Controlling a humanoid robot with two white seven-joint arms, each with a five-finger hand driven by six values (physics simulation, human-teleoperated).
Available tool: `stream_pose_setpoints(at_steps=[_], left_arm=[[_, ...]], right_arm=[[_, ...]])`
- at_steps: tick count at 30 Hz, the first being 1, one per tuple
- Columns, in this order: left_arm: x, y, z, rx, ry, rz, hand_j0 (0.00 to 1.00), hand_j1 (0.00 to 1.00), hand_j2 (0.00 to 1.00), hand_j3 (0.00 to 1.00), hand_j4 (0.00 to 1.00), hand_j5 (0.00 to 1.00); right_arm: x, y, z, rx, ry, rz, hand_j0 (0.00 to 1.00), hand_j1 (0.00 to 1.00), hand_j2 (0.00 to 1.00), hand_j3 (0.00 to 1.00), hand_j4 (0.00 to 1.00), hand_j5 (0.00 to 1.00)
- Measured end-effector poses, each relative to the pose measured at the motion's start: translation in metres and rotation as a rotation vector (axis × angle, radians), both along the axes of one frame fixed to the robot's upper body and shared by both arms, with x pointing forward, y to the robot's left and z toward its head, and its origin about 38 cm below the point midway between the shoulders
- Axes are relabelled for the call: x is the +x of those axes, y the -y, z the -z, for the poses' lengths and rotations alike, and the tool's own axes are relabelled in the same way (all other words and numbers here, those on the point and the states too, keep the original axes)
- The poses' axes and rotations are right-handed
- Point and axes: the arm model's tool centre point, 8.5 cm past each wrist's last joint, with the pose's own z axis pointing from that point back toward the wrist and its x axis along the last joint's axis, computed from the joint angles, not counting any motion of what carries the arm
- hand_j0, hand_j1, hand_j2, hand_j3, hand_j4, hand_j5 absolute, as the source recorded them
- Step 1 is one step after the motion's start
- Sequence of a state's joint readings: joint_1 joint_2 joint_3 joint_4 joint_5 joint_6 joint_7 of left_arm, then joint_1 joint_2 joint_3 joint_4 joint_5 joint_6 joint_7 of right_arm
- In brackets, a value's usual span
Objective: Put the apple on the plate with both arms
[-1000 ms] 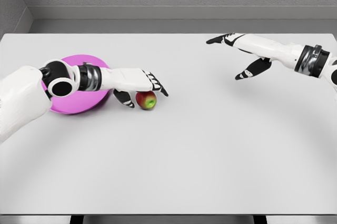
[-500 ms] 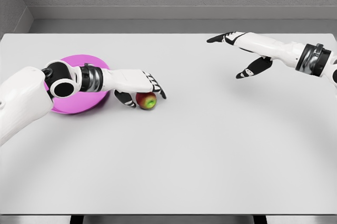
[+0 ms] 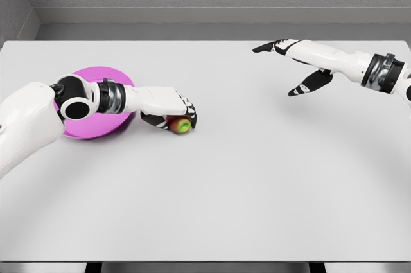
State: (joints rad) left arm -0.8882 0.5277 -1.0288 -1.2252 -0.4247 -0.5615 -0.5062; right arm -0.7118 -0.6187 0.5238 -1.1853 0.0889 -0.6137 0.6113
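Plate (image 3: 90,133): magenta, round, sits at far left of the white table (image 3: 257,189), partly hidden by the left forearm that crosses over it. Rim looks low; no obstacle to a low set-down, in my judgement.

Left hand (image 3: 168,116): just right of the plate, palm down, fingers curled over the apple (image 3: 180,124) with thumb on the near-left side. Reads as a closing grasp w/ contact on top and side. Whether the grip is fully seated cannot be confirmed; underside of fruit is hidden by fingers.

Apple: on the table surface, just beside the plate's right edge, not on it. Only a red-green patch shows beneath the fingers. It lies directly under the left hand, near the fingertips rather than deep in the palm.

Handling assessment (judgement): small, rigid, light for this hand; smooth waxy skin and round form, so prone to roll or squirt out if pinched off-centre. Not fragile at this load. Best hold approx. across the widest girth, fingers one side, thumb opposite, apple drawn toward the palm before lift. Transfer dist. to plate is short; a low carry leftward should suffice.

Right hand (image 3: 292,67): far right of table, raised, well apart from apple and plate. Fingers extended and spread, holding nothing. No part in the grasp at present.
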Motion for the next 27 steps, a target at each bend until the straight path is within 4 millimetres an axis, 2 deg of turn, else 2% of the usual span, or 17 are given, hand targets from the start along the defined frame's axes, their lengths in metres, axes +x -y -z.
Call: stream_pose_setpoints(at_steps=[3, 5, 7, 10, 13, 15, 16, 17, 19, 20, 21, 27], left_arm=[[0.000, -0.005, -0.007, -0.008, 0.008, 0.021, 0.46, 0.46, 0.46, 0.46, 0.46, 0.46], [0.005, -0.018, -0.023, -0.022, 0.025, 0.008, 0.42, 0.42, 0.42, 0.42, 0.42, 0.42], [0.008, -0.050, -0.040, -0.057, 0.028, -0.052, 0.40, 0.40, 0.40, 0.40, 0.40, 0.40], [0.012, -0.113, -0.071, -0.094, 0.055, -0.180, 0.40, 0.40, 0.40, 0.40, 0.40, 0.40], [0.015, -0.163, -0.079, -0.084, 0.057, -0.297, 0.40, 0.40, 0.40, 0.40, 0.40, 0.40], [0.017, -0.188, -0.074, -0.071, 0.042, -0.365, 0.42, 0.42, 0.42, 0.42, 0.42, 0.42], [0.015, -0.196, -0.068, -0.064, 0.028, -0.386, 0.45, 0.45, 0.45, 0.45, 0.45, 0.45], [0.014, -0.201, -0.063, -0.059, 0.017, -0.400, 0.55, 0.55, 0.55, 0.55, 0.55, 0.55], [0.013, -0.206, -0.057, -0.055, 0.003, -0.416, 0.90, 0.90, 0.90, 0.90, 0.90, 0.90], [0.013, -0.207, -0.055, -0.056, -0.001, -0.420, 0.95, 0.95, 0.95, 0.95, 0.95, 0.95], [0.014, -0.207, -0.055, -0.057, -0.003, -0.423, 1.00, 1.00, 1.00, 1.00, 1.00, 1.00], [0.016, -0.216, -0.056, -0.069, -0.004, -0.456, 1.00, 1.00, 1.00, 1.00, 1.00, 1.00]], right_arm=[[0.000, 0.001, 0.000, -0.001, 0.000, 0.001, 1.00, 1.00, 1.00, 1.00, 1.00, 1.00], [0.000, 0.001, 0.000, -0.002, 0.000, 0.001, 1.00, 1.00, 1.00, 1.00, 1.00, 1.00], [0.000, 0.001, -0.002, -0.003, 0.004, 0.001, 1.00, 1.00, 1.00, 1.00, 1.00, 1.00], [0.000, 0.003, -0.002, -0.007, 0.005, 0.005, 1.00, 1.00, 1.00, 1.00, 1.00, 1.00], [-0.002, 0.017, -0.003, -0.018, 0.004, 0.029, 1.00, 1.00, 1.00, 1.00, 1.00, 1.00], [-0.002, 0.022, -0.006, -0.020, 0.008, 0.040, 1.00, 1.00, 1.00, 1.00, 1.00, 1.00], [-0.002, 0.024, -0.007, -0.020, 0.010, 0.043, 1.00, 1.00, 1.00, 1.00, 1.00, 1.00], [-0.002, 0.025, -0.008, -0.021, 0.013, 0.045, 1.00, 1.00, 1.00, 1.00, 1.00, 1.00], [-0.001, 0.026, -0.010, -0.021, 0.017, 0.047, 1.00, 1.00, 1.00, 1.00, 1.00, 1.00], [-0.001, 0.026, -0.010, -0.021, 0.016, 0.048, 1.00, 1.00, 1.00, 1.00, 1.00, 1.00], [-0.001, 0.027, -0.010, -0.021, 0.017, 0.049, 1.00, 1.00, 1.00, 1.00, 1.00, 1.00], [-0.002, 0.027, -0.009, -0.022, 0.016, 0.049, 1.00, 1.00, 1.00, 1.00, 1.00, 1.00]])
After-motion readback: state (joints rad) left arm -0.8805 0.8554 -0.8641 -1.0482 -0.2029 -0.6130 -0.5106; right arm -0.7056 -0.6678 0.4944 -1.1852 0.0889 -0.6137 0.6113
